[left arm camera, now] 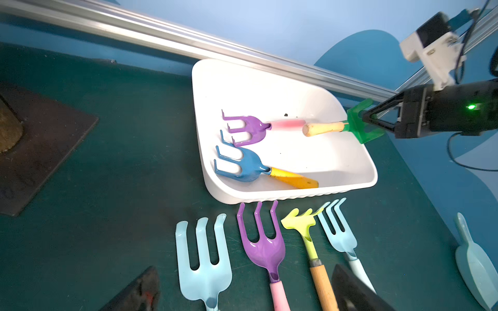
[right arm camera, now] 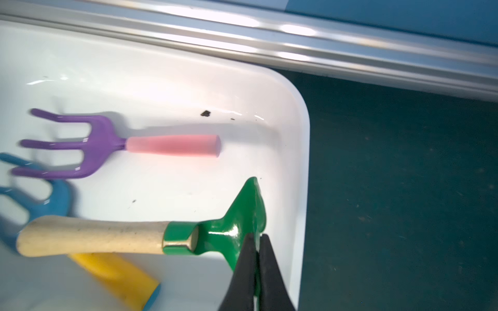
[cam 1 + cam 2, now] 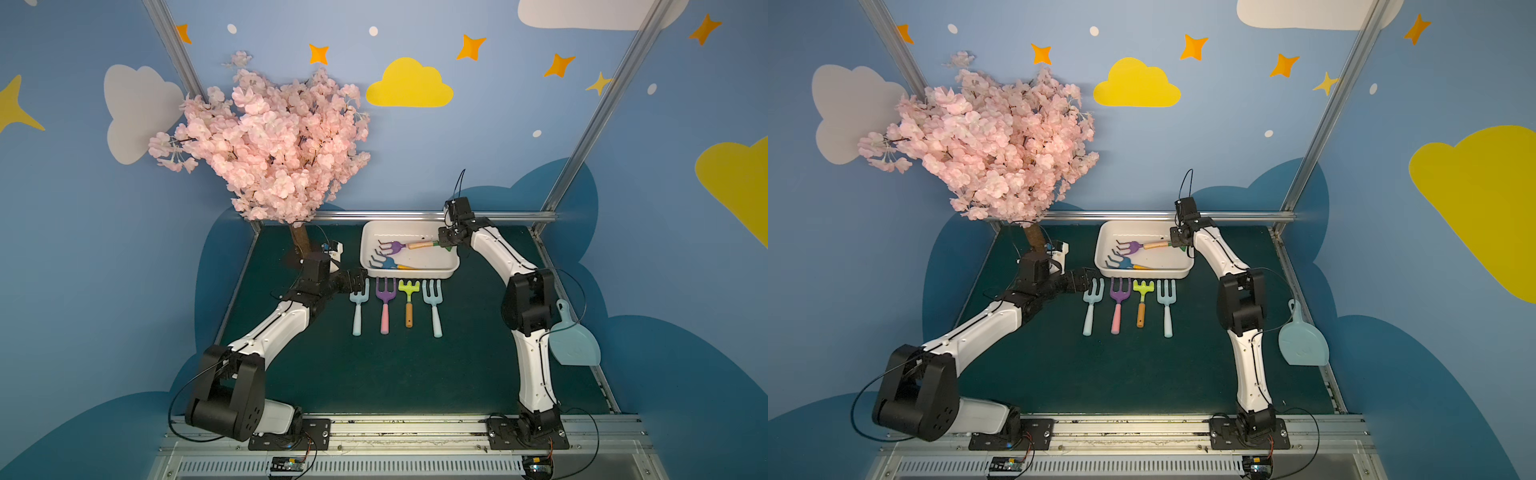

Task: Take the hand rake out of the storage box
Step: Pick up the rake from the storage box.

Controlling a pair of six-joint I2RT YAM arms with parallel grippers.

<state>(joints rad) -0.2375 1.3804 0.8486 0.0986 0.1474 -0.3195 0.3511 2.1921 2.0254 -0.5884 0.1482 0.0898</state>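
Right wrist: end effector (image 2: pixel 258 239) clamps hand rake (image 2: pixel 107 237) at storage box (image 2: pixel 304 161) rim.

Bright, even overhead light fills the booth. Both top views are sharp in the centre, but wide-angle stretch splays the aluminium frame posts (image 3: pixel 604 104) near the edges. In the right wrist view, glare streaks the rear rail (image 2: pixel 296 31) and washes the storage box (image 2: pixel 161 80). The green hand rake (image 2: pixel 231 231) glints, while the purple rake (image 2: pixel 89 145) and blue rake (image 2: pixel 56 199) smear with blur.
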